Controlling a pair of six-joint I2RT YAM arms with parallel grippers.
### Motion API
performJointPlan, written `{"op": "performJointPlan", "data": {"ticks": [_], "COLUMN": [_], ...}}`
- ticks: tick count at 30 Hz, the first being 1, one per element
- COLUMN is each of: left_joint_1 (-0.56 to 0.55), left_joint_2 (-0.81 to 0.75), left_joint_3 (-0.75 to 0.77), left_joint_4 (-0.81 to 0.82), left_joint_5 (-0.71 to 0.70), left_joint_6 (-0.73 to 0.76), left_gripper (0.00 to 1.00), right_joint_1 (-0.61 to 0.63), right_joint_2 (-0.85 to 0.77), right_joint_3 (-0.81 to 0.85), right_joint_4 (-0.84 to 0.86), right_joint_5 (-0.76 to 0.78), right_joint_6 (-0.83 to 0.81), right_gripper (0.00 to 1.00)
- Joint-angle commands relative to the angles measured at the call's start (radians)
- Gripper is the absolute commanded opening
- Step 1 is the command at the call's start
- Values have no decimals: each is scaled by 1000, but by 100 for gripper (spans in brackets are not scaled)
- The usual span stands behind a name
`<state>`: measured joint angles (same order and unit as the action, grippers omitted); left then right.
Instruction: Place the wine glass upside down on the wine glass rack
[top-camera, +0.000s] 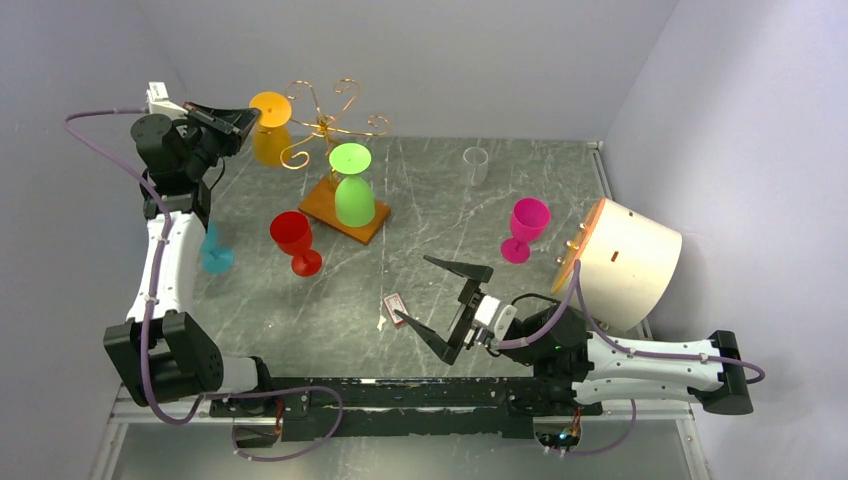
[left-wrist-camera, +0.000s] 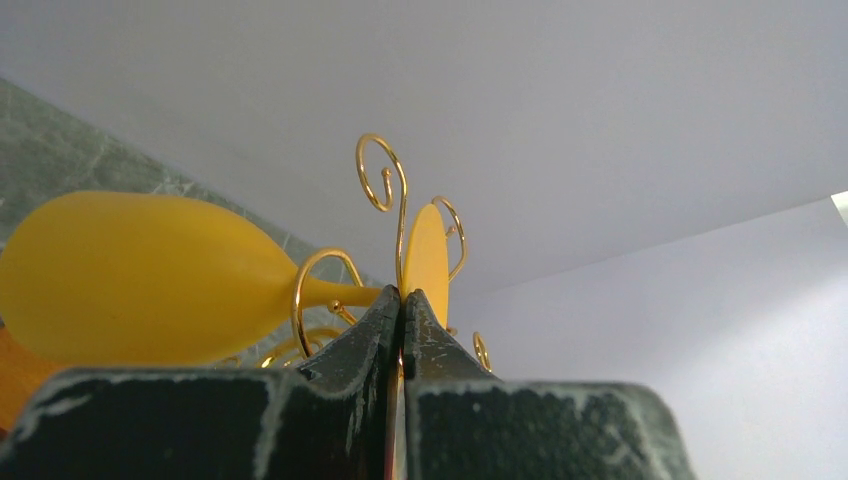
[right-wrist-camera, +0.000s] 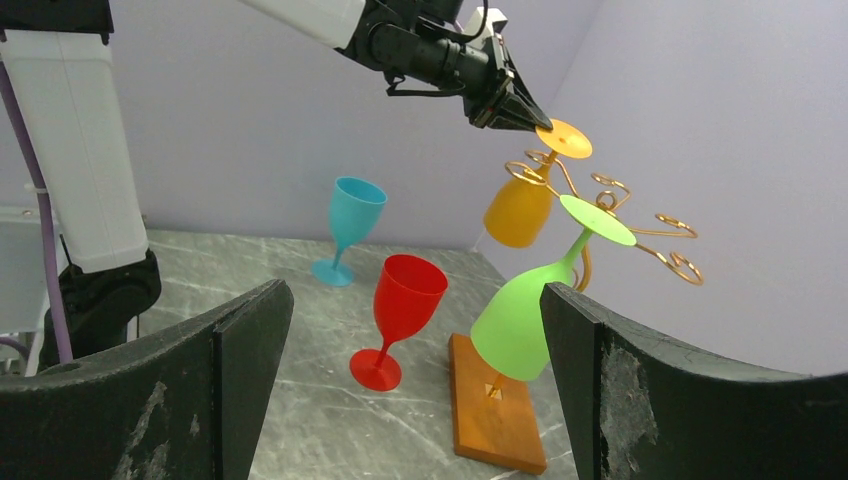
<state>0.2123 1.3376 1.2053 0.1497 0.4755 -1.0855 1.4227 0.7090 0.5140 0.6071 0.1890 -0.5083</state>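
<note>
An orange-yellow wine glass (top-camera: 268, 143) hangs upside down at the far left arm of the gold wire wine glass rack (top-camera: 326, 124). Its stem lies inside a gold scroll (left-wrist-camera: 322, 290) and its bowl (left-wrist-camera: 140, 280) points down. My left gripper (top-camera: 250, 117) is shut on the rim of the glass's foot disc (left-wrist-camera: 427, 262); from the right wrist it (right-wrist-camera: 533, 120) shows pinching that disc from the side. A green wine glass (top-camera: 352, 190) hangs upside down on the rack's front arm over the wooden base (right-wrist-camera: 495, 420). My right gripper (top-camera: 413, 289) stands open and holds nothing, raised near the front.
A red wine glass (top-camera: 293, 238) stands left of the rack base and a blue one (top-camera: 215, 255) beside my left arm. A magenta glass (top-camera: 525, 228), a clear tumbler (top-camera: 476, 165) and a white cylinder (top-camera: 625, 262) are at the right. A small card (top-camera: 395, 305) lies by the right gripper.
</note>
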Motion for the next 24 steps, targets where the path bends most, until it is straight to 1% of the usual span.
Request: {"op": "performJointPlan", "data": {"ticks": [1, 10, 16, 24], "left_joint_1": [24, 36, 37, 37], "left_joint_2": [8, 0, -37, -70], "left_joint_3": [22, 12, -17, -48], "left_joint_4": [90, 77, 55, 17], "left_joint_5": [28, 10, -33, -27], "left_joint_6": [-14, -8, 15, 18], "left_gripper": [7, 7, 7, 7], "right_joint_1": [5, 5, 5, 5], "right_joint_2": [-2, 11, 18, 14], "right_joint_3": [32, 43, 44, 44], "right_joint_4": [-5, -10, -12, -16], "right_joint_5": [4, 3, 0, 0], "right_joint_6": [2, -5, 0, 10], "right_gripper": [100, 100, 100, 100]}}
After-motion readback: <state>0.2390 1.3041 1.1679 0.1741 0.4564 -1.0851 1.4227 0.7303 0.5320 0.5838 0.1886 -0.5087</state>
